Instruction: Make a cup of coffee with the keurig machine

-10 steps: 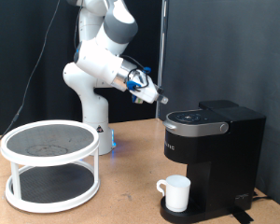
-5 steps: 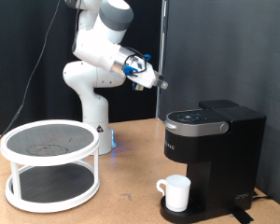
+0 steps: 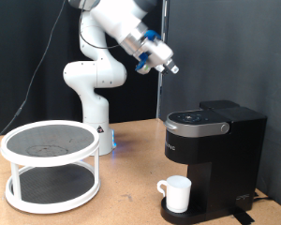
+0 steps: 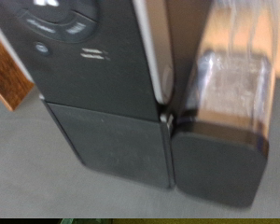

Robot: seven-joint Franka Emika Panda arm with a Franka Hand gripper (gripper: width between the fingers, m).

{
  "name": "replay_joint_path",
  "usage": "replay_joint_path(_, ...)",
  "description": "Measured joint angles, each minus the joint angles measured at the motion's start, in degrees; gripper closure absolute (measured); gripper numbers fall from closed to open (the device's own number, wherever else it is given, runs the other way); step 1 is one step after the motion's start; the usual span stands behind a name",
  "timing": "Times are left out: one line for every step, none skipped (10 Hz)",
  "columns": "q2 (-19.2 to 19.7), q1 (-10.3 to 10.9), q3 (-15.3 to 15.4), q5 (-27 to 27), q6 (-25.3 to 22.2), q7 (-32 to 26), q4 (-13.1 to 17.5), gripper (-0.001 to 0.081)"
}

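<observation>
The black keurig machine (image 3: 214, 155) stands on the table at the exterior view's right, its top lid down. The white cup (image 3: 177, 194) sits on the machine's drip base under the head, handle towards the exterior view's left. My gripper (image 3: 170, 67) hangs in the air well above and slightly to the left of the machine's head, touching nothing. Its fingers are fully open and hold nothing. The wrist view looks down on the machine's top (image 4: 103, 84), with its button panel (image 4: 61, 19) and clear water tank (image 4: 233, 89). My fingers do not show there.
A white two-tier round rack (image 3: 51, 164) stands on the wooden table (image 3: 122, 202) at the exterior view's left. The arm's white base (image 3: 94, 103) stands behind it. A black curtain and a thin pole (image 3: 164, 37) are at the back.
My gripper has risen and swung towards the exterior view's top right, away from the machine's head. The cup and the machine have not moved.
</observation>
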Motion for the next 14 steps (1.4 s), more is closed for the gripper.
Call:
replay_joint_path(0.5, -0.1, 1.8, -3.2, 0.4, 0.7, 1.8, 0.0072)
replay_joint_path(2.4, -0.7, 2.7, -5.2, 0.4, 1.2, 3.4, 0.0072)
replay_joint_path(2.4, -0.7, 2.6, -4.6, 0.5, 1.2, 3.3, 0.0072)
replay_joint_path(2.3, -1.0, 3.1, -7.7, 0.5, 1.4, 3.3, 0.0072)
replay_joint_path(2.2, -1.7, 4.2, -14.6, -1.0, 1.8, 3.9, 0.0072)
replay_joint_path(2.2, -2.7, 5.8, -21.2, -3.0, 2.4, 5.3, 0.0072)
replay_joint_path(2.4, -3.3, 7.1, -26.0, -5.4, 2.6, 7.1, 0.0072)
replay_joint_path(3.0, -3.6, 7.9, -29.1, -8.0, 2.9, 9.3, 0.0072)
replay_joint_path(4.4, -3.7, 8.2, -29.9, -11.1, 3.8, 12.0, 0.0072)
replay_joint_path(6.7, -3.8, 8.1, -29.8, -14.6, 4.6, 15.2, 0.0072)
replay_joint_path(9.3, -3.8, 7.7, -29.1, -17.6, 5.6, 18.3, 0.0072)
replay_joint_path(12.2, -3.8, 7.4, -28.7, -20.3, 6.2, 21.2, 0.0072)
replay_joint_path(14.9, -4.0, 7.3, -28.6, -21.9, 6.9, 23.7, 0.0072)
replay_joint_path(17.3, -4.0, 7.3, -28.7, -22.4, 7.8, 25.5, 0.0072)
